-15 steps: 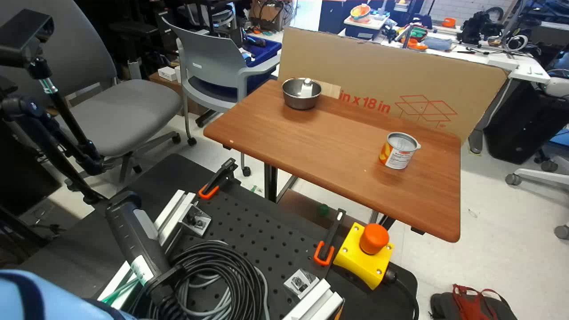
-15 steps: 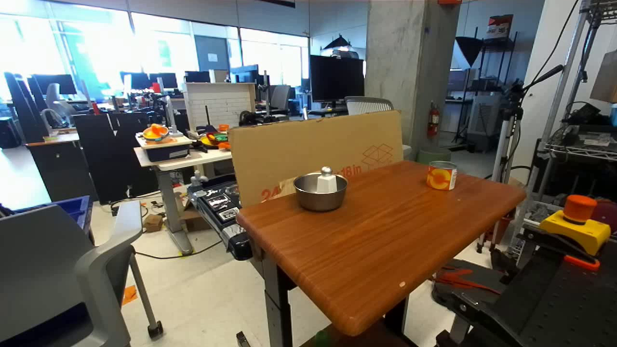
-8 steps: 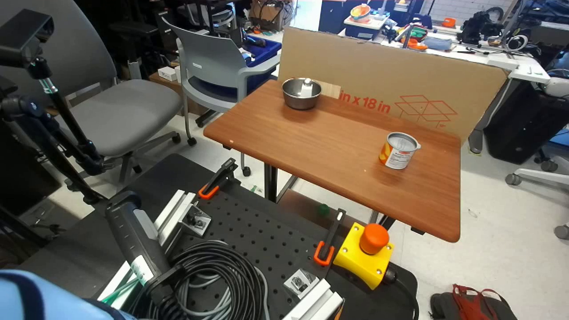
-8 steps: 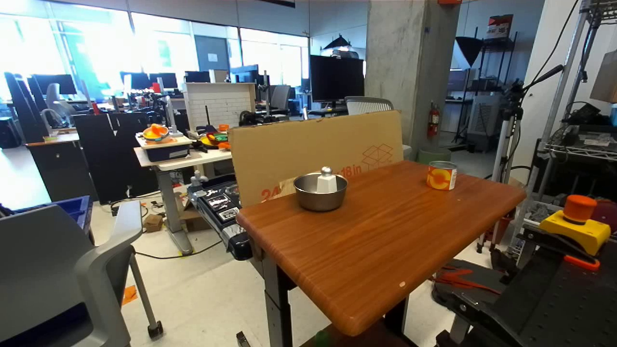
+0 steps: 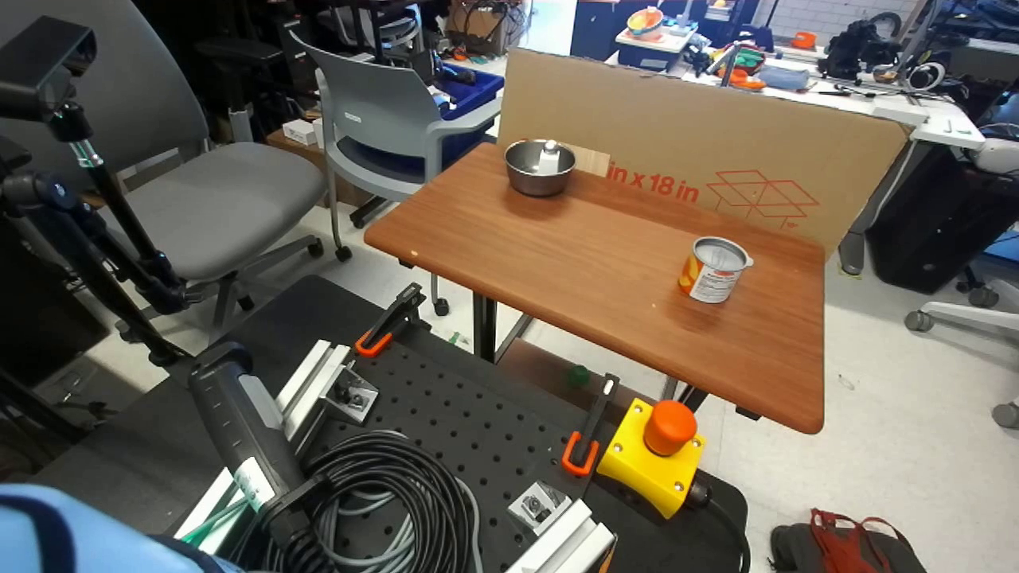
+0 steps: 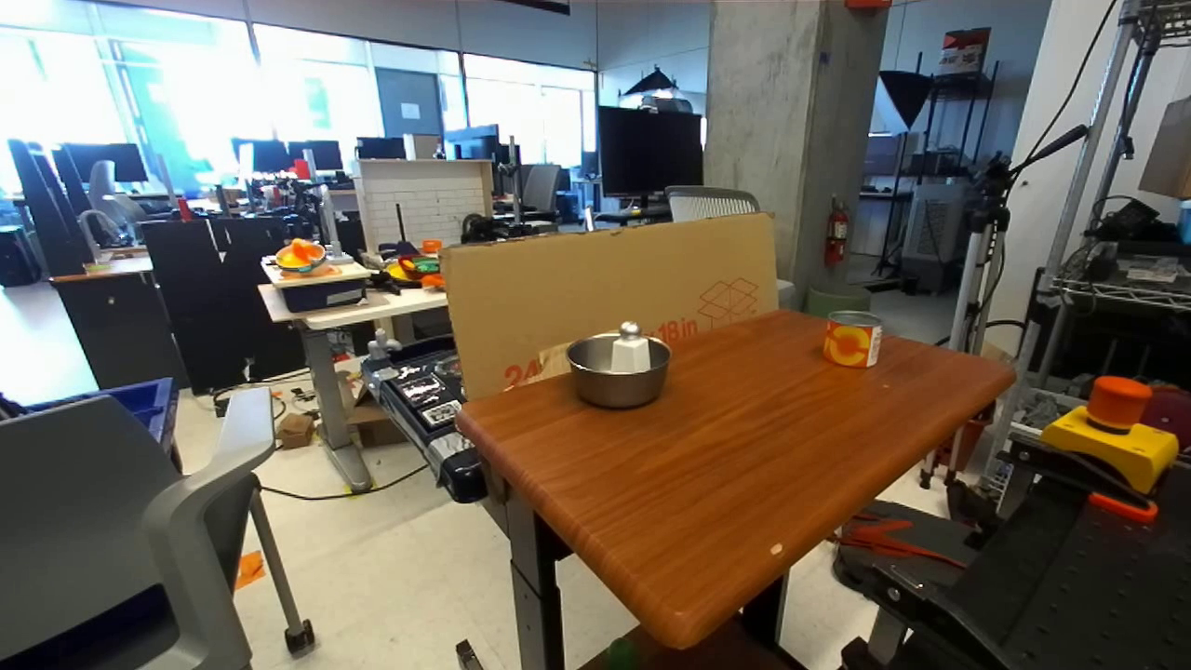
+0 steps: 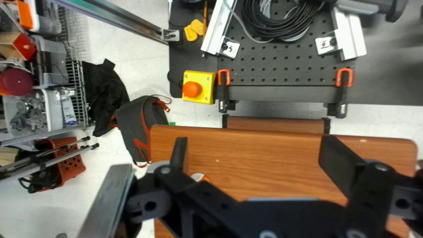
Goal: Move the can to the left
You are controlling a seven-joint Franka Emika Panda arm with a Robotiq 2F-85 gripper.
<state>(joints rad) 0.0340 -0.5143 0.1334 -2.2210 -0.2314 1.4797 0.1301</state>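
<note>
The can has an orange and white label and a silvery top rim. It stands upright on the wooden table, toward the right end in both exterior views; its orange side shows in an exterior view. In the wrist view only a small part of the can shows, the rest hidden behind the left finger's linkage. My gripper shows only in the wrist view. Its fingers are wide apart with nothing between them. It is high over the table, apart from the can.
A shiny metal bowl holding a white piece with a silver knob stands at the table's far corner. A cardboard panel rises along the back edge. A yellow box with an orange button sits on the black perforated base.
</note>
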